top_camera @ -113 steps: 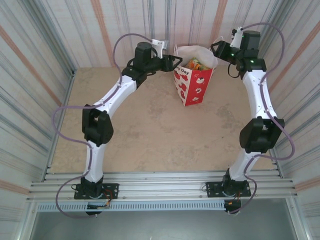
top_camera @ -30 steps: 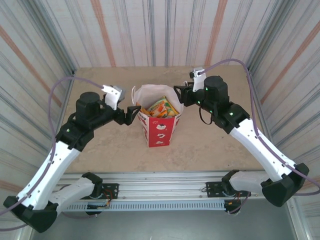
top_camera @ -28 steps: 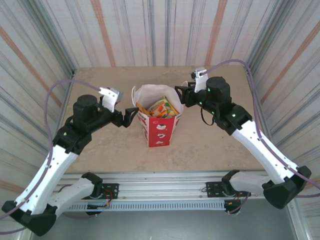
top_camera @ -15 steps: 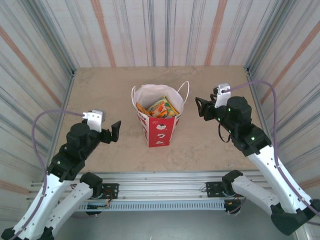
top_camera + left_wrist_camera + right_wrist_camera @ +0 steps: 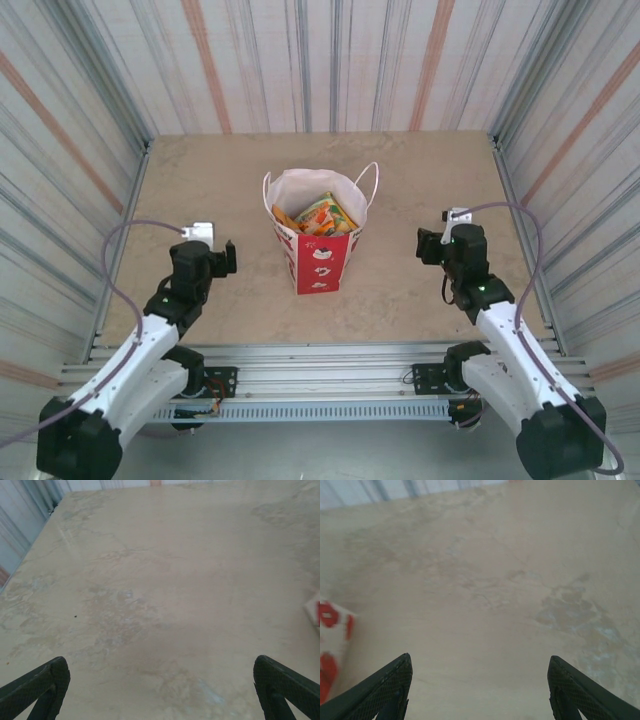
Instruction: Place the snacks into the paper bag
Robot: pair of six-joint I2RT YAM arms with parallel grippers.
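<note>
Walls, striped in grey and rust, close in a beige, stone-patterned table (image 5: 430, 190) on three sides. Near the middle of the table stands the paper bag (image 5: 318, 262), upright and open at the top. It is white above and red below with white figures, and its thin cord handles arch out at either side. The snacks (image 5: 318, 214), glossy packets in orange, yellow and green, lie heaped inside the bag and show through its mouth in the top view; their number cannot be counted.

The left gripper (image 5: 227, 258) hangs low to the left of the bag, apart from it, its arm folded back toward the aluminium rail (image 5: 320, 378) at the near edge. On the left wrist camera its two dark fingers (image 5: 45, 680) sit at opposite lower corners, spread wide with bare table between them, and a sliver of the bag shows at the right edge.

The right gripper (image 5: 424, 245) hovers to the right of the bag, also clear of it. On the right wrist camera its fingers (image 5: 390, 685) are likewise spread wide and hold nothing, with the bag's red-and-white side at the left edge.
</note>
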